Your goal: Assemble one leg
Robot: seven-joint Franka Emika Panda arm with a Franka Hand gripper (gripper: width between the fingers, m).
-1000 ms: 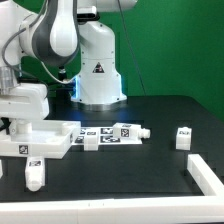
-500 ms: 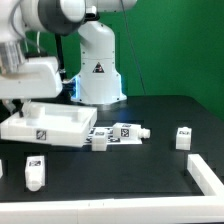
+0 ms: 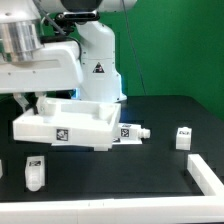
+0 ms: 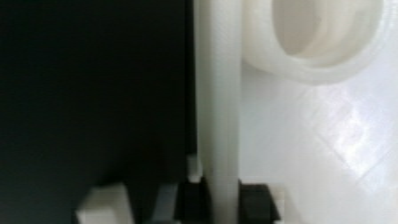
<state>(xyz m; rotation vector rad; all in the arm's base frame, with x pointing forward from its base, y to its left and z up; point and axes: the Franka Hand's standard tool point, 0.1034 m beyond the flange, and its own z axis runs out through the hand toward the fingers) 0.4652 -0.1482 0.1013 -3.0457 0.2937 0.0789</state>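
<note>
My gripper (image 3: pixel 32 101) is shut on the left rim of the white square tabletop (image 3: pixel 72 122) and holds it off the black table, slightly tilted. In the wrist view the tabletop's rim (image 4: pixel 217 110) runs between my dark fingers (image 4: pixel 260 198), and a round leg socket (image 4: pixel 329 40) shows on its inner face. One white leg (image 3: pixel 34 172) lies at the front left. Another leg (image 3: pixel 183 137) lies at the right. A tagged white piece (image 3: pixel 135 132) lies behind the tabletop, partly hidden by it.
A white L-shaped barrier (image 3: pixel 205 172) sits at the front right corner of the table. The robot's white base (image 3: pixel 98 70) stands at the back centre. The tabletop hangs over the middle left of the table.
The tabletop has risen off the table at the left and moved toward the exterior view's right with my gripper, now covering part of the tagged piece behind it.
</note>
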